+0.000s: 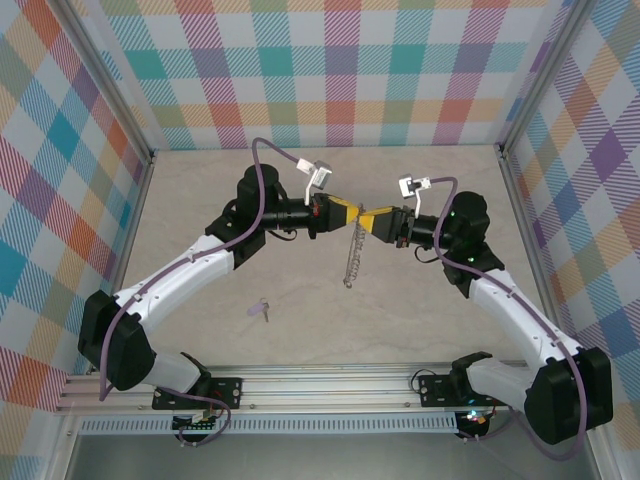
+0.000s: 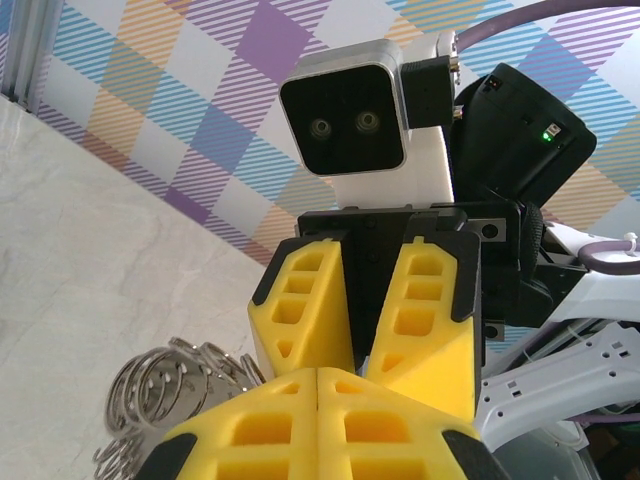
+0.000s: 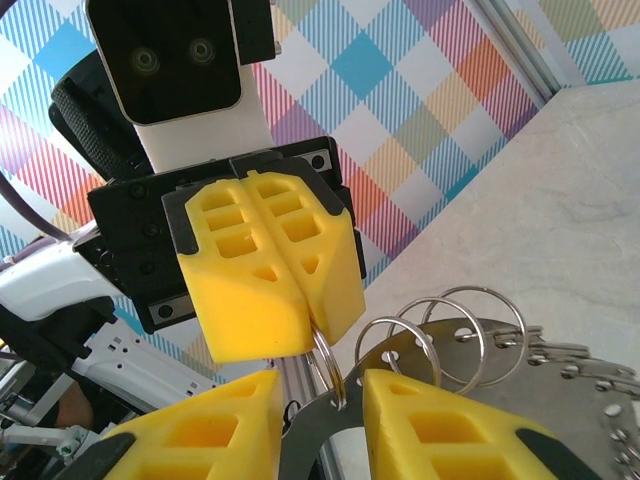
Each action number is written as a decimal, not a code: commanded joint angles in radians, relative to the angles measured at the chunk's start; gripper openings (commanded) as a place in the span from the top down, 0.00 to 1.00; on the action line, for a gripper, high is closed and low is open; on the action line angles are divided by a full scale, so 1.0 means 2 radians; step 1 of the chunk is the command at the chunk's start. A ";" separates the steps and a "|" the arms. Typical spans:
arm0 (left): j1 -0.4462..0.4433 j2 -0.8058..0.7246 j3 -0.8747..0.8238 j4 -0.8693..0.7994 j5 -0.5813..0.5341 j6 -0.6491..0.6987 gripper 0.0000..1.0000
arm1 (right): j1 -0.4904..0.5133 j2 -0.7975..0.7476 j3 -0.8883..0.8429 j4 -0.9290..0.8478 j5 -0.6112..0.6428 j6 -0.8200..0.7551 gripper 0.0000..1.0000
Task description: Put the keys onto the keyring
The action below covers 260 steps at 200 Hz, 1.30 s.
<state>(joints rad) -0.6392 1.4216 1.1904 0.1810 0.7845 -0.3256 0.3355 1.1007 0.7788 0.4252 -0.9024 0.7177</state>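
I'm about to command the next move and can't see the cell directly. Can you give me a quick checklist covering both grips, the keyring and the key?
1. Left gripper shut on the keyring: ok, a ring is pinched at its fingertips.
2. Right gripper gripping the keyring: cannot tell. Its jaws stand apart around the metal.
3. Keyring lifted off the table: ok, its chain hangs between the two grippers.
4. Key on the keyring: not ok. It lies on the table, apart from both grippers.
5. Ring pried open for threading: cannot tell.
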 commanded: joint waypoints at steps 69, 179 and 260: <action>-0.006 0.002 0.019 0.008 0.019 -0.007 1.00 | 0.008 0.018 0.031 0.020 -0.006 -0.012 0.83; 0.013 -0.054 0.008 -0.009 -0.177 -0.069 0.40 | -0.001 0.013 0.025 0.049 0.034 -0.030 1.00; 0.009 -0.052 -0.044 0.141 -0.138 -0.173 0.58 | -0.001 0.031 0.003 0.254 0.087 0.043 1.00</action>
<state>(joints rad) -0.6167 1.3155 1.1297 0.3084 0.4805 -0.5941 0.3397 1.1408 0.7975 0.6979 -0.7841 0.7303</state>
